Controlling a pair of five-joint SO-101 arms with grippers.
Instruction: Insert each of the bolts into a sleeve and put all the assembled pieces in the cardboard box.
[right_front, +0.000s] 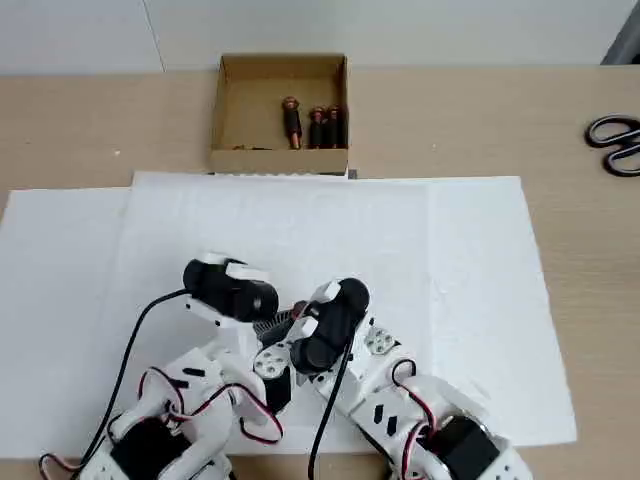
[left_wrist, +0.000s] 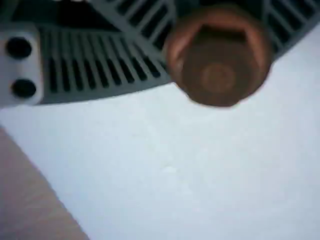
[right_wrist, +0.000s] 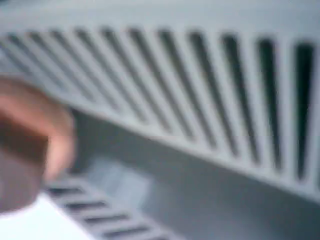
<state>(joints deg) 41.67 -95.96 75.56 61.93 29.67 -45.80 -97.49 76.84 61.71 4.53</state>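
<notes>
Three finished pieces (right_front: 316, 125) are already lying in the cardboard box (right_front: 280, 160), so I reckon I'm mid-assembly on another one. Both arms are huddled well away from the box, over the white paper sheet (right_front: 400, 250) on the wooden desk (right_front: 100, 120). The left pincer (right_front: 278, 322) looks clamped on a bolt (left_wrist: 217, 62), which has a coppery, dull hex head set against grey ribbed plastic. I can't tell the state of the right pincer (right_front: 303, 322). The next move needs careful lining up before pushing in.

No legible text, labels, numbers or signs anywhere; cardboard box (right_front: 280, 160) walls carry no readable print.
</notes>
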